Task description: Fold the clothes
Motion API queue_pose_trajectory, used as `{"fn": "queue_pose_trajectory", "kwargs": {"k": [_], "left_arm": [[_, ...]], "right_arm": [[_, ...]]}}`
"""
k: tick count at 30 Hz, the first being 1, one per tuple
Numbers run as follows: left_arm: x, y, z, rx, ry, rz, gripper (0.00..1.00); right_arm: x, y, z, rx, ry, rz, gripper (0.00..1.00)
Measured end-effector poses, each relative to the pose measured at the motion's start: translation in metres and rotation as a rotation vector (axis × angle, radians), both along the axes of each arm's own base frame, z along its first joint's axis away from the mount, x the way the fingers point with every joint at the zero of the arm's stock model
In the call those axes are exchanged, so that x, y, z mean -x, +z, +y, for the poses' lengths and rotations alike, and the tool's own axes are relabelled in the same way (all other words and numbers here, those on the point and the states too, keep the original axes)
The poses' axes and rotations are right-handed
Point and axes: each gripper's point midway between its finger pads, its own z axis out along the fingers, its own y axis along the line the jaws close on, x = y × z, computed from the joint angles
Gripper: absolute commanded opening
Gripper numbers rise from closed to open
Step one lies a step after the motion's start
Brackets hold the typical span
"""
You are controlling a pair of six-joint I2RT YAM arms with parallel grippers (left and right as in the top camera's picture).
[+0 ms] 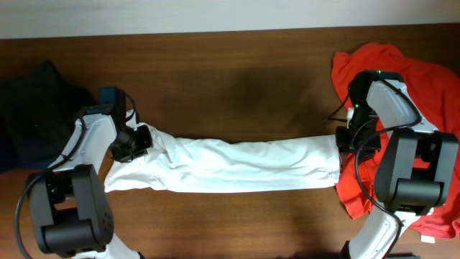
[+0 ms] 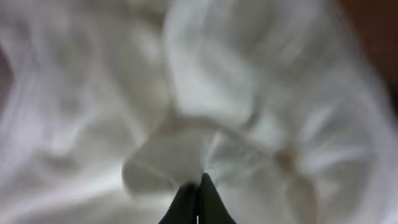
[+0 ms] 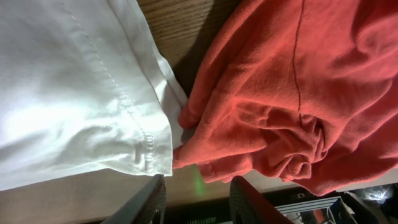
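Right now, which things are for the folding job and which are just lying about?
For the job:
white T-shirt
red T-shirt
dark garments

Just lying about:
the wooden table they rest on

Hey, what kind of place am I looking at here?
Likely a robot lab bench rather than a home: a left arm and right arm stand at a wooden table, a white T-shirt stretched between them, a red T-shirt heaped by it.
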Motion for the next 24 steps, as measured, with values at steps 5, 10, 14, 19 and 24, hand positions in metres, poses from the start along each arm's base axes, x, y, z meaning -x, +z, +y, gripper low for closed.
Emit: {"fn": "queue_pose_trajectory", "kwargs": {"k": [5,10,14,19,24], "left_arm": [[0.083,0.014,0.028,-0.119,0.176,0.341,0.0],[0.085,0.019,0.04,-0.179,0.236,0.331,0.01],[0.091,0.021,0.045,-0.213,0.271,0.355,0.38],[0.093,0.023,0.038,-0.176,0.248,0.366,0.38],[0.032,0.049,0.045,-0.168,0.173,0.051,0.52]], "right_arm": [[-0.001,0.0,0.0,0.001,0.0,-0.004,0.38],[-0.002,-0.001,0.0,0.001,-0.001,-0.007,0.38],[-0.002,-0.001,0.0,0.001,-0.001,-0.007,0.38],[-0.002,-0.001,0.0,0.002,-0.001,-0.011,0.38],[-0.003,-0.001,0.0,0.002,0.0,-0.014,0.38]]}}
